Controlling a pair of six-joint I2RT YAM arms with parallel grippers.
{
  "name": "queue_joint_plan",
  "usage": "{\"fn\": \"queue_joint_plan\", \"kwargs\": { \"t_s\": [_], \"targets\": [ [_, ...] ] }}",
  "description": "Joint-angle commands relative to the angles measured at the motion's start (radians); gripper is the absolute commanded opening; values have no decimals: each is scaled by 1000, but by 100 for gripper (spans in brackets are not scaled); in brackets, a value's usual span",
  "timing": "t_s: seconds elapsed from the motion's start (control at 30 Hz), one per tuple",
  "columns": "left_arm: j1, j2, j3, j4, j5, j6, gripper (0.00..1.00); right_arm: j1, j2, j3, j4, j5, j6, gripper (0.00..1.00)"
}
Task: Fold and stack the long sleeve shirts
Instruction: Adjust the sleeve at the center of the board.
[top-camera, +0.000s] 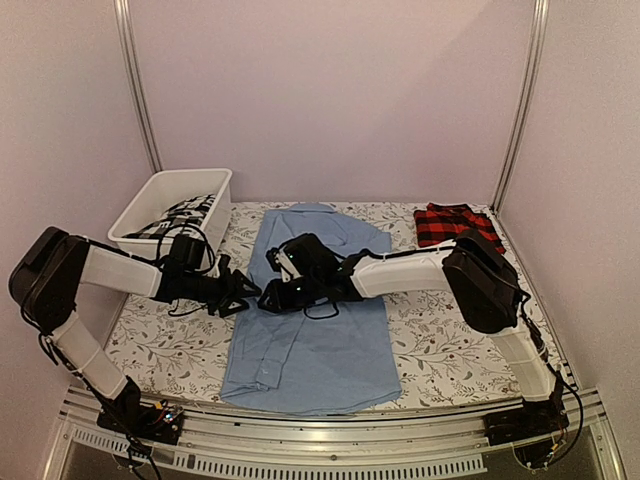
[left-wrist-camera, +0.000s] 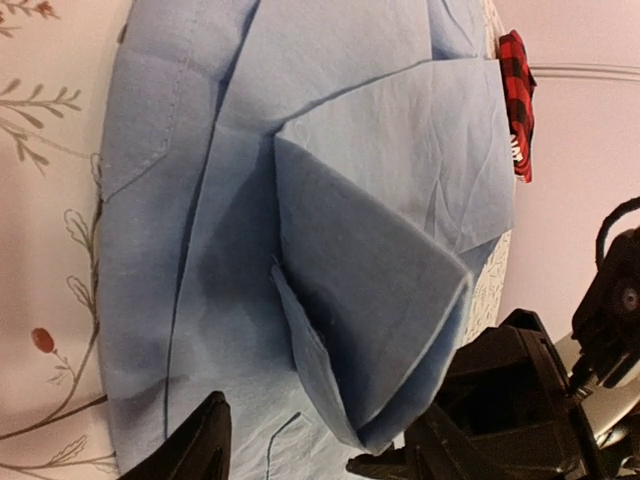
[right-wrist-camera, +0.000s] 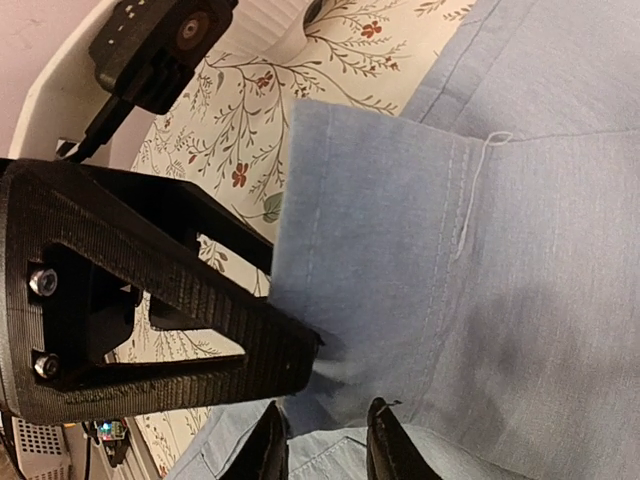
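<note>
- Cloth with a leaf-and-flower print covers the table (top-camera: 440, 330), which fills the lower half of the overhead view.
- Flat at the centre of it lies the light blue shirt (top-camera: 310, 350), collar toward the top of the frame and hem toward the bottom. A flap of it is folded over near the middle.
- At the upper left corner sits a white bin (top-camera: 150, 205) with a black-and-white checked cloth (top-camera: 185, 215) inside.
- At the upper right lies the folded red-and-black plaid shirt (top-camera: 452, 222), well apart from the blue one.
- Low over the blue shirt's left edge hangs the left gripper (top-camera: 240, 292), its fingers (left-wrist-camera: 200, 445) apart and gripping nothing.
- Just beside it, tip to tip, is the right gripper (top-camera: 270, 297). Its fingers (right-wrist-camera: 385, 440) are a little apart, with the flap's edge right at them. Whether the cloth touches them I cannot tell.
</note>
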Motion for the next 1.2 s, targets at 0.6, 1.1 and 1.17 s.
{"fn": "queue_joint_plan", "kwargs": {
  "t_s": [0.6, 1.1, 1.17],
  "targets": [
    [7, 42, 55, -62, -32, 39, 7, -123, -340, -308, -81, 231, -20, 43],
    [-40, -12, 201, -235, -52, 110, 0, -474, -465, -506, -2, 280, 4, 51],
    [-49, -18, 213, -246, -48, 114, 0, -504, -425, -482, 8, 267, 6, 50]
  ]
}}
